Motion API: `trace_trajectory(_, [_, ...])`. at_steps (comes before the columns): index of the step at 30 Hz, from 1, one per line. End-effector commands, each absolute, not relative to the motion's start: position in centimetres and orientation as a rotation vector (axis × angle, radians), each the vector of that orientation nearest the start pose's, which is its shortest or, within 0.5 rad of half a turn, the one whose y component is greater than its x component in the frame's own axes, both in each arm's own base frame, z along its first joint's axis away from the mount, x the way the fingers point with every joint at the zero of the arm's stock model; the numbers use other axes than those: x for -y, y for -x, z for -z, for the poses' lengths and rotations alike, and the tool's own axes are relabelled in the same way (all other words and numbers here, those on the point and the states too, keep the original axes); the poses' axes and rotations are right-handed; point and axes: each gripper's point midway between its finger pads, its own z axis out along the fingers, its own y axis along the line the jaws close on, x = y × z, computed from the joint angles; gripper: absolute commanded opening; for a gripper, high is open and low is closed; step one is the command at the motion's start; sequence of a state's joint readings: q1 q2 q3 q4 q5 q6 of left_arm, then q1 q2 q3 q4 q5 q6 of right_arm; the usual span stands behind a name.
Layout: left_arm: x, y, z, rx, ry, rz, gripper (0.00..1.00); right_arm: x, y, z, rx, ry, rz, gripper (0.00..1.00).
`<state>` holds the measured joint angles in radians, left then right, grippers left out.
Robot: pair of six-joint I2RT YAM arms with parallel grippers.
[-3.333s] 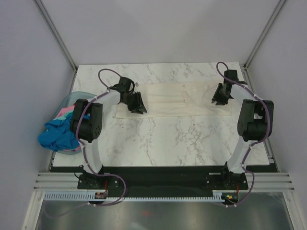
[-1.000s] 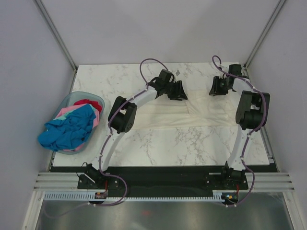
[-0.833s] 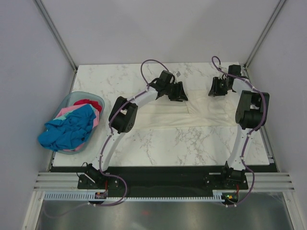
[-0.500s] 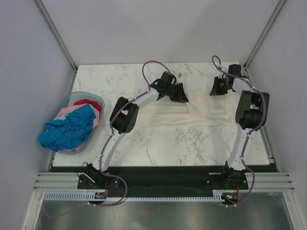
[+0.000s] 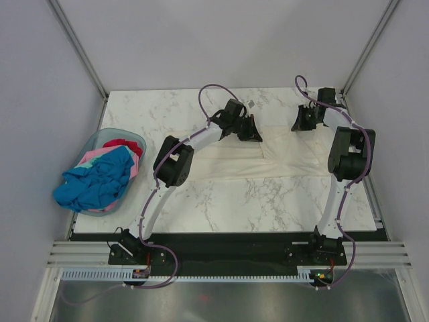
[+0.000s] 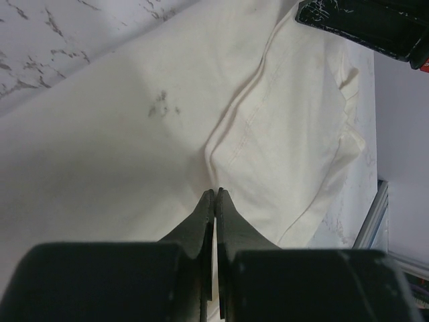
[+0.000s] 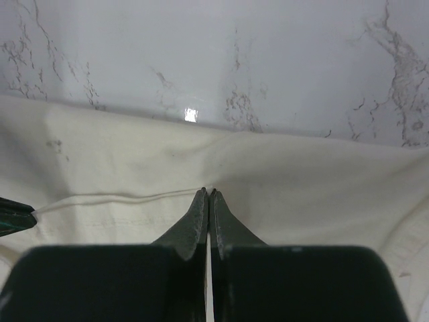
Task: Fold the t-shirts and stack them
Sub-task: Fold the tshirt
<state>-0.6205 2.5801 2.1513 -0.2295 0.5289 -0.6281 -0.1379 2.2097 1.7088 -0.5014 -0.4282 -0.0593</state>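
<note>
A cream-white t-shirt (image 5: 295, 157) lies spread across the far right half of the marble table. My left gripper (image 5: 252, 131) is down at its far edge near the middle. In the left wrist view its jaws (image 6: 216, 192) are pressed together on a puckered fold of the cream cloth (image 6: 281, 127). My right gripper (image 5: 301, 121) stands at the shirt's far right edge. In the right wrist view it (image 7: 208, 191) is shut where a hem line (image 7: 114, 199) of the cloth ends. Other t-shirts (image 5: 94, 182), blue, pink and red, are heaped in a basket on the left.
The pale blue plastic basket (image 5: 102, 135) sits at the table's left edge with a blue shirt spilling over its front. Bare marble (image 5: 221, 201) lies in front of the cream shirt. Frame posts and walls stand close behind the table's far corners.
Both grippers have gone from open to shut on the cream shirt's far edge. The left gripper has moved across toward the middle, and the right gripper has shifted slightly toward the back.
</note>
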Motion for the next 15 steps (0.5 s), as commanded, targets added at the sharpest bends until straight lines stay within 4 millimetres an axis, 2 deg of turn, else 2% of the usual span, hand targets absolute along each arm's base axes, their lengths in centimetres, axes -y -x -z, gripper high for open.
trace_trajectory(1, [46.6, -46.2, -8.6, -2.334, -0.308, 1.231, 0.02, -0.3, -53.8, -7.7, -2.400, 0.108, -0.442, 0.00])
trace_trajectory(4, [46.2, -46.2, -9.0, -2.330, -0.296, 1.206, 0.02, -0.1, -54.2, -8.3, -2.385, 0.114, -0.413, 0.00])
trace_trajectory(9, [45.6, -46.2, -8.6, -2.346, -0.272, 1.170, 0.02, 0.0, -55.0, -8.9, -2.350, 0.130, -0.396, 0.00])
trace_trajectory(15, [44.8, -46.2, -8.5, -2.355, -0.236, 1.119, 0.02, -0.4, -55.1, -8.3, -2.358, 0.156, -0.380, 0.00])
